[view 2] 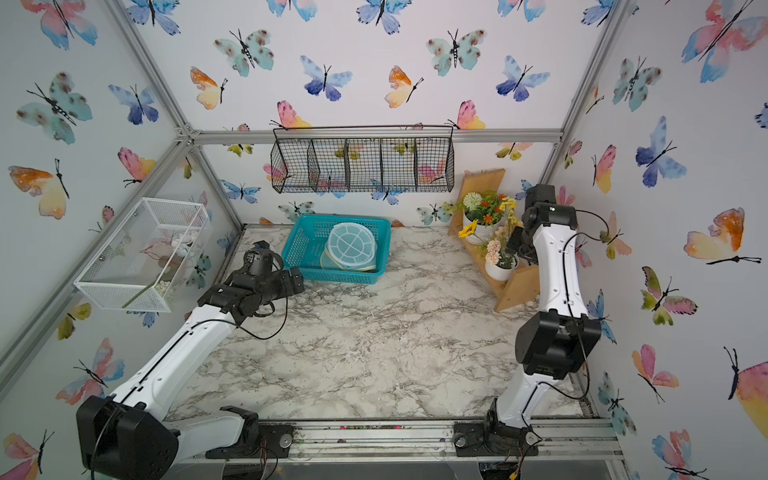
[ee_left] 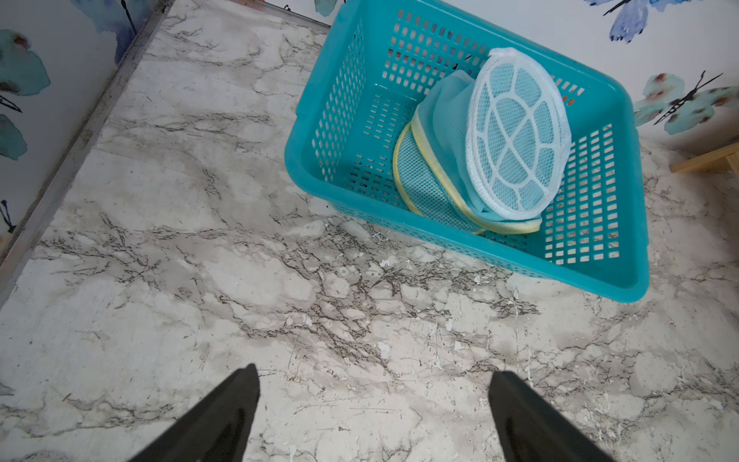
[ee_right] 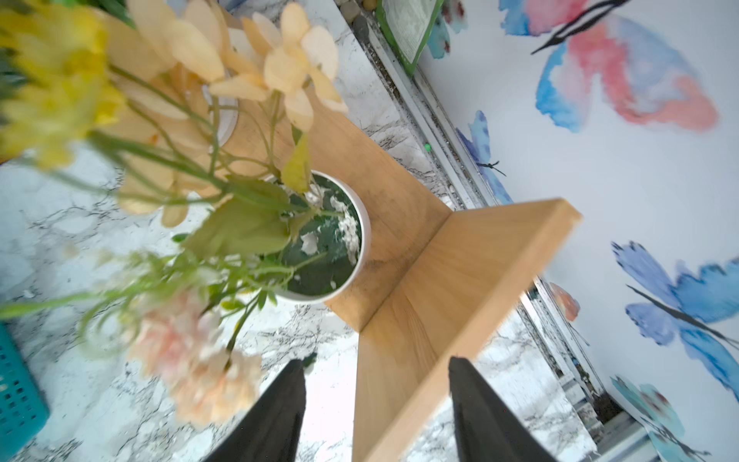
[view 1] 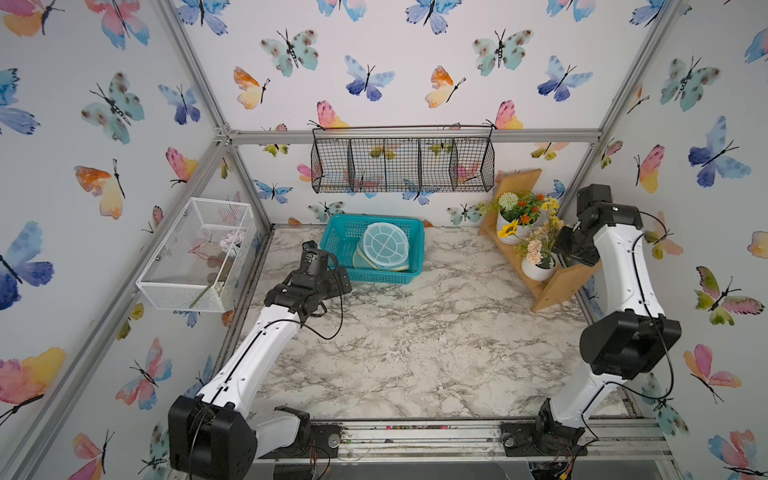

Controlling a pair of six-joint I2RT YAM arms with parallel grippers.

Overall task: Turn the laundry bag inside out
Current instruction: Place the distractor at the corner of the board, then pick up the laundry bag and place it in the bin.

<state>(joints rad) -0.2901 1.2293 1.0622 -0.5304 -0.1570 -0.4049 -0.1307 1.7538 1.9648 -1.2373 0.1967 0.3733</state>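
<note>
Left wrist view: the laundry bag (ee_left: 516, 136) lies squashed in the teal basket (ee_left: 340, 112) on the table (ee_left: 200, 280). The left claw (ee_left: 376, 370) is wide open and empty. The right claw (ee_right: 376, 361), by the flower pot (ee_right: 360, 248), is open and empty too. Nothing holds the bag. I cannot tell if it is turned.

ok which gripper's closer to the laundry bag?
Left. The left gripper hangs over the table just outside the teal basket holding the laundry bag; the right gripper is across the table by the flower pot on the wooden shelf.
</note>
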